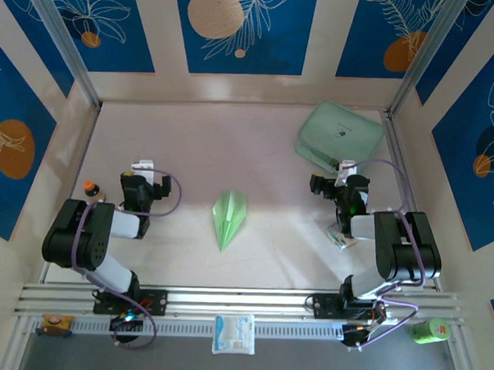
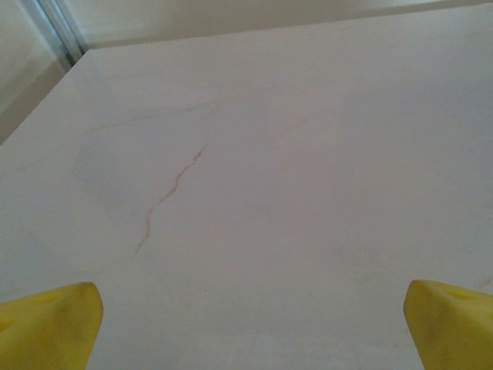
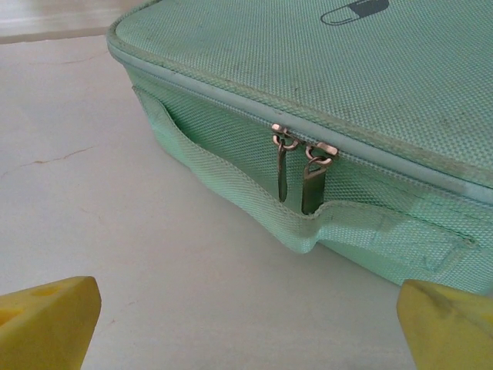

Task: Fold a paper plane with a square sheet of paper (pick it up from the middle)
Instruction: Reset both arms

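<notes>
A: The left gripper (image 2: pixel 250 331) and right gripper (image 3: pixel 248 327) gape wide, empty, with yellow wedge tips.
B: And the paper plane (image 1: pixel 229 217)?
A: Thin creased green dart, flat on the smooth pale table (image 1: pixel 183 149) between the arms, lengthwise near-to-far, tip toward their bases.

The left arm (image 1: pixel 85 235) and right arm (image 1: pixel 400 245) sit bent, elbows near their bases, wrists reaching forward. Both the left pincer (image 2: pixel 250 327) and right pincer (image 3: pixel 246 327) stand spread wide, empty.
</notes>
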Tool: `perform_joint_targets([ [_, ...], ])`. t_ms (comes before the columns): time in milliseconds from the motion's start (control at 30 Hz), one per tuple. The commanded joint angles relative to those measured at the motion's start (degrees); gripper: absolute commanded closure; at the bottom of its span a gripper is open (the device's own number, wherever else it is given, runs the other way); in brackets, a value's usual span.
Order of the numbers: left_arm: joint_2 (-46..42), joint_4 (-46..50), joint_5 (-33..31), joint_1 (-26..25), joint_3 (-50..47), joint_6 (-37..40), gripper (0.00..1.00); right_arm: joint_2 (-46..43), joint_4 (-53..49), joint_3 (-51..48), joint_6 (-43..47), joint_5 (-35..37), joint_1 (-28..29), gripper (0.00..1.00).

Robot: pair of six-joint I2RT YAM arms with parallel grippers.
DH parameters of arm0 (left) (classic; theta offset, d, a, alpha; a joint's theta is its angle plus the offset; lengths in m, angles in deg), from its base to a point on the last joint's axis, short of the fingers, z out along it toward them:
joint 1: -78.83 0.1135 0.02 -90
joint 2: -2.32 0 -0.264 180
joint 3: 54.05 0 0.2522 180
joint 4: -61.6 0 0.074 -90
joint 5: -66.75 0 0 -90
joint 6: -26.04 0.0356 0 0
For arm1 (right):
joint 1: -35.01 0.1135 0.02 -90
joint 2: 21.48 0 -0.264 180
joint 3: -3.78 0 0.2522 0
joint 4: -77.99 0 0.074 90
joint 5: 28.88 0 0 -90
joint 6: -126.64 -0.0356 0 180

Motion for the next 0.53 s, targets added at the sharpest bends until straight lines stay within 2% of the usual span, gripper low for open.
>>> perform_joint_targets([
  [0, 0.03, -2.39, 1.94, 0.27, 0.56, -0.95, 0.0, -0.29, 1.19, 0.74, -0.48, 0.81, 0.06, 0.01],
  [500, -0.1, -1.98, 2.73, 0.27, 0.7, -0.77, 0.0, -0.36, 1.39, 0.61, -0.31, 1.15, 0.26, 0.01],
])
